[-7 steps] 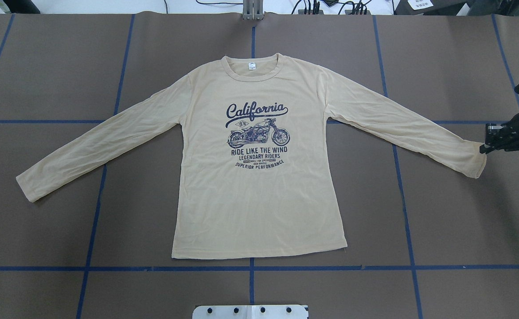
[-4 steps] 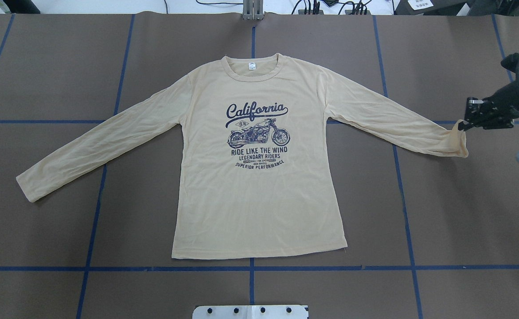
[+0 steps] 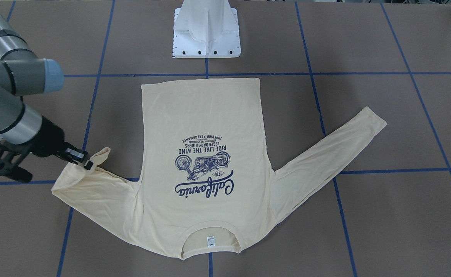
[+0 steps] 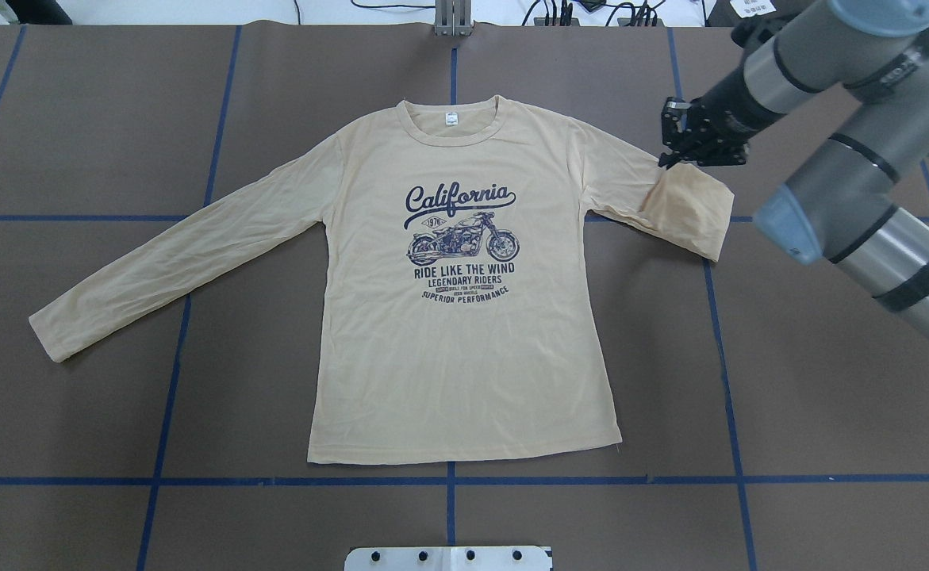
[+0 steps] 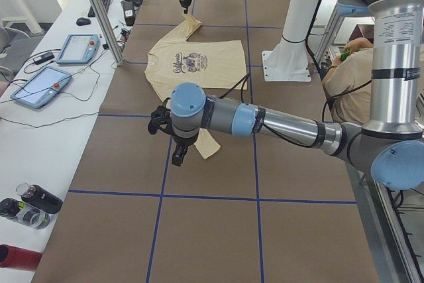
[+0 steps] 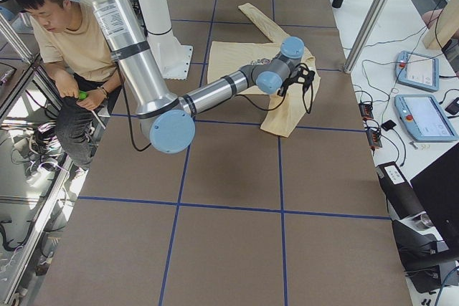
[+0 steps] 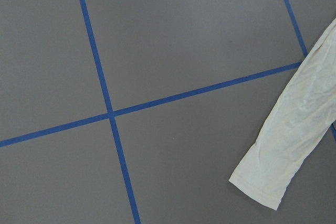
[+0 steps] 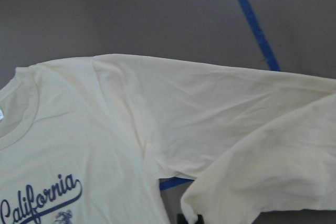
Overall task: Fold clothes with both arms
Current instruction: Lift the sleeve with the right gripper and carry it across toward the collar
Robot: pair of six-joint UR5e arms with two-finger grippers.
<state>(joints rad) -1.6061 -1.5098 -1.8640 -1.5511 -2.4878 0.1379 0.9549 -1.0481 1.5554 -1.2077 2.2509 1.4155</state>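
The clothes, a cream-yellow long-sleeved shirt [image 4: 464, 341], lie flat and print-up on the brown table. My right gripper [image 4: 665, 159] is shut on the right sleeve's cuff and holds it near the shoulder, so that sleeve [image 4: 690, 210] is doubled back over itself. The front-facing view shows the same gripper [image 3: 86, 164] pinching the cuff. The left sleeve [image 4: 170, 262] lies stretched out straight, and its cuff [image 7: 273, 177] shows in the left wrist view. My left gripper [image 5: 177, 157] hangs above that cuff, seen only in the exterior left view, so I cannot tell whether it is open or closed.
The white pedestal base [image 3: 207, 29] stands at the near edge behind the hem. Blue tape lines [image 4: 448, 480] cross the table. A side bench holds tablets [image 5: 40, 84] and bottles [image 5: 30, 203]. A person [image 6: 64, 34] sits beside the base.
My right gripper has carried the right cuff from the table's far right inward towards the shoulder, folding the sleeve back on itself. The body and the left sleeve have not moved.
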